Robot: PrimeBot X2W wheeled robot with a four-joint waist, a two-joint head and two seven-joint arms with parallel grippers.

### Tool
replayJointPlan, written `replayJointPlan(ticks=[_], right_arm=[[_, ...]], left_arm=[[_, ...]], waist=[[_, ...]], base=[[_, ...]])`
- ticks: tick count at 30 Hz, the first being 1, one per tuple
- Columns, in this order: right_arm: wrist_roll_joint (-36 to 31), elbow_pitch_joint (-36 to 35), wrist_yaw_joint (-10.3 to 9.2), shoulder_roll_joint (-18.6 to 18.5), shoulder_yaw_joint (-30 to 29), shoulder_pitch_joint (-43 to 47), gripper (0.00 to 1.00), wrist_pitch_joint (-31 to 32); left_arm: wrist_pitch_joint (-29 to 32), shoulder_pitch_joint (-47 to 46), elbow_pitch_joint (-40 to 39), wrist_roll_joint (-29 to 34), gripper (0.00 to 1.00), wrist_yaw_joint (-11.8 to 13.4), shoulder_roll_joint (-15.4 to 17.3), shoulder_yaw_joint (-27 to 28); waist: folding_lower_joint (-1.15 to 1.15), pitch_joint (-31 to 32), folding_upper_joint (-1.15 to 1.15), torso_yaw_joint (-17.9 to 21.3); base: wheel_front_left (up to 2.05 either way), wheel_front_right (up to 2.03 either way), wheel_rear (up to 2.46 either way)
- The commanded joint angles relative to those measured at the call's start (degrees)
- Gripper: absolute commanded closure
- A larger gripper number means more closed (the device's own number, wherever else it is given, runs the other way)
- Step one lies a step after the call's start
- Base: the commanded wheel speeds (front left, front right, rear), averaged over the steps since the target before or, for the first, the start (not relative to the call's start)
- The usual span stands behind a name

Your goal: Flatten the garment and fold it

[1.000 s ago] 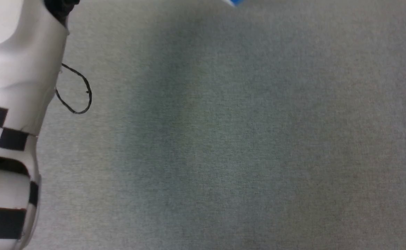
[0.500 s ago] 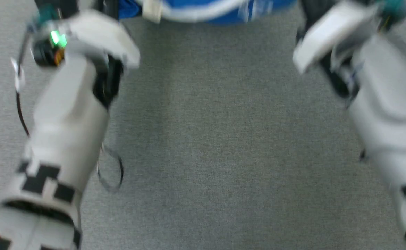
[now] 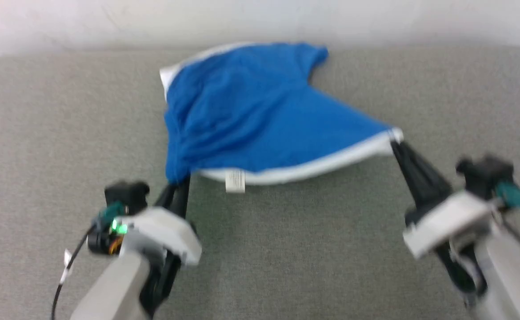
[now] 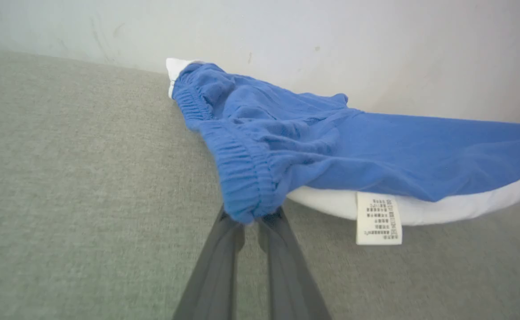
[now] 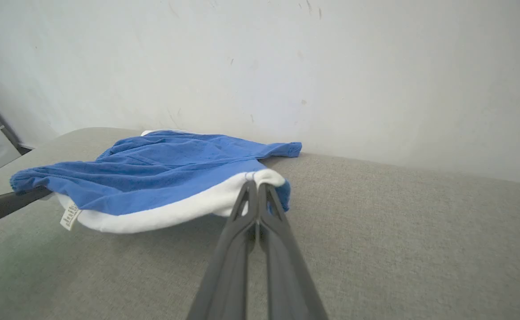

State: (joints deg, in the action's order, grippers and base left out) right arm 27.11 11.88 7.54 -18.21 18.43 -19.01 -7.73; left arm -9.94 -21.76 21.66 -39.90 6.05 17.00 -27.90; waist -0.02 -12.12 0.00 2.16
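Now your left gripper [image 3: 179, 181] and right gripper [image 3: 395, 143] each pinch a near corner of the blue shorts [image 3: 251, 115], stretched sideways between them, lying farther out.

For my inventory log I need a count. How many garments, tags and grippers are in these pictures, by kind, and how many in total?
shorts: 1
tag: 1
grippers: 2, the left gripper and the right gripper, each shut on the shorts
Total: 4
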Motion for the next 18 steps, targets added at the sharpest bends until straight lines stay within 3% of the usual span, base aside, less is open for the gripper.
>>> replayJointPlan(ticks=[1,6,13,16,18], right_arm=[[-1.3,-3.7,-0.05,0.5,-1.8,4.2,1.00,1.8],[-6.0,-18.9,-0.05,4.7,-9.7,19.3,1.00,10.7],[-9.3,-34.3,-0.05,10.5,-15.0,34.3,1.00,22.6],[-9.5,-38.3,-0.05,11.1,-16.4,36.8,1.00,26.0],[-9.6,-39.5,-0.05,11.0,-17.2,36.2,1.00,27.3]], left_arm=[[2.0,3.2,-3.7,0.3,1.00,1.4,1.7,-0.4],[10.3,14.4,-20.0,0.0,1.00,7.2,7.5,-1.6],[18.8,26.9,-38.5,-1.4,1.00,15.7,13.4,-1.2],[21.1,29.5,-44.1,-1.9,1.00,17.8,15.0,-0.9],[22.1,29.4,-45.9,-2.2,1.00,17.9,15.5,-0.8]], waist=[[0.02,3.6,0.00,-0.7],[0.02,5.6,0.00,-1.2],[0.02,7.1,0.00,-0.8],[0.02,6.9,0.00,-0.7],[0.02,6.6,0.00,-1.0]], base=[[0.00,0.00,0.00],[0.00,0.00,0.00],[0.00,0.00,0.00],[0.00,0.00,0.00],[0.00,0.00,0.00]])
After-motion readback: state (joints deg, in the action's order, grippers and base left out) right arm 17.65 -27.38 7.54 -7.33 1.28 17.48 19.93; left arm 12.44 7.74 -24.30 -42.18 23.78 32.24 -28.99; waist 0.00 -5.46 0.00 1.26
